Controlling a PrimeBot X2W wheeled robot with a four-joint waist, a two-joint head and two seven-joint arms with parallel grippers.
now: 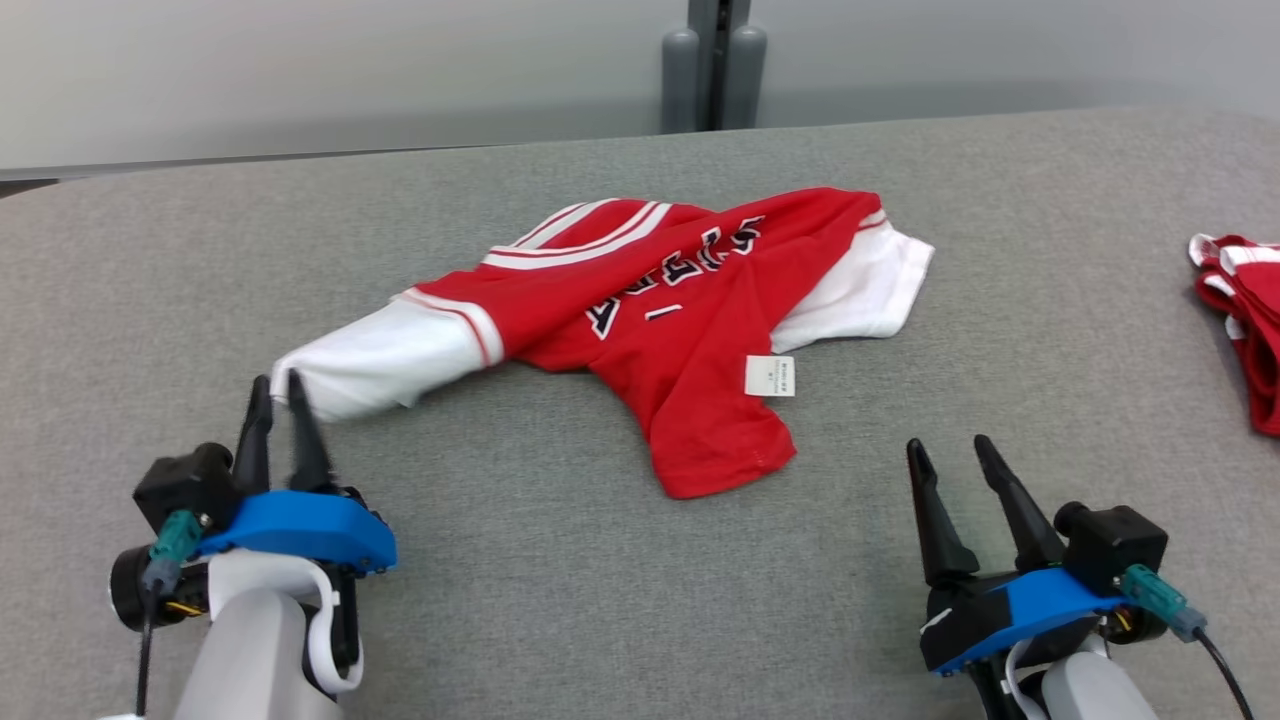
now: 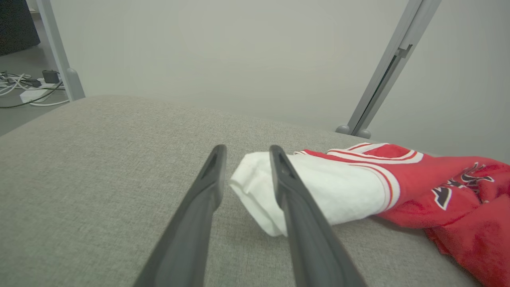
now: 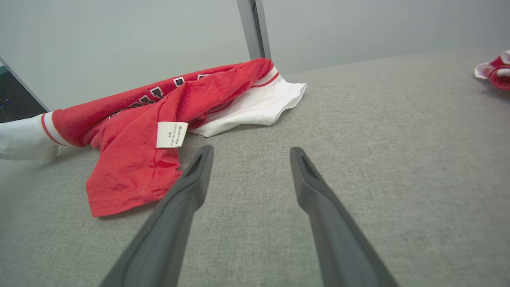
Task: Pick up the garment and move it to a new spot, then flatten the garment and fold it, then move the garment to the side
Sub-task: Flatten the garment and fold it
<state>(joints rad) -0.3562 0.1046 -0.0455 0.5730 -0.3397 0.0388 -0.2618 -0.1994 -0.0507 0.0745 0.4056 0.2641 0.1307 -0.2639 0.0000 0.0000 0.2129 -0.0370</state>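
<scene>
**Both grippers empty in front of a crumpled red jersey**

Nearest the robot, the left gripper (image 1: 278,378) (image 2: 247,148) sits at the garment's near-left end, its two dark fingers a narrow gap apart and holding nothing. In the left wrist view the cuff of the white sleeve (image 1: 380,360) (image 2: 330,191) pokes into that gap. One finger crosses in front of the cloth, though whether it touches the sleeve is hard to say from here. The right gripper (image 1: 948,442) (image 3: 252,148) is to the near right of the garment, clear of it, with its fingers spread wider over bare grey table padding (image 1: 560,600).

The garment (image 1: 680,320) (image 2: 438,191) (image 3: 139,159) lies in the middle of the padding, rumpled and not flat. Its red hem corner reaches closest to the robot, between the two grippers. A small white care label (image 1: 770,376) (image 3: 171,134) shows just above that corner, at the garment's right edge. Dark lettering with white outlines runs across the red chest, partly folded into creases. A second white sleeve (image 1: 860,290) (image 3: 255,107) sticks out from under the garment's far-right side, and a white-striped neckline lies at its far edge.

Well to the right of the garment, at the padding's edge, is another bunched red-and-white cloth (image 1: 1245,320) (image 3: 494,71). Beyond the garment a grey post (image 1: 715,65) stands against a pale wall.
</scene>
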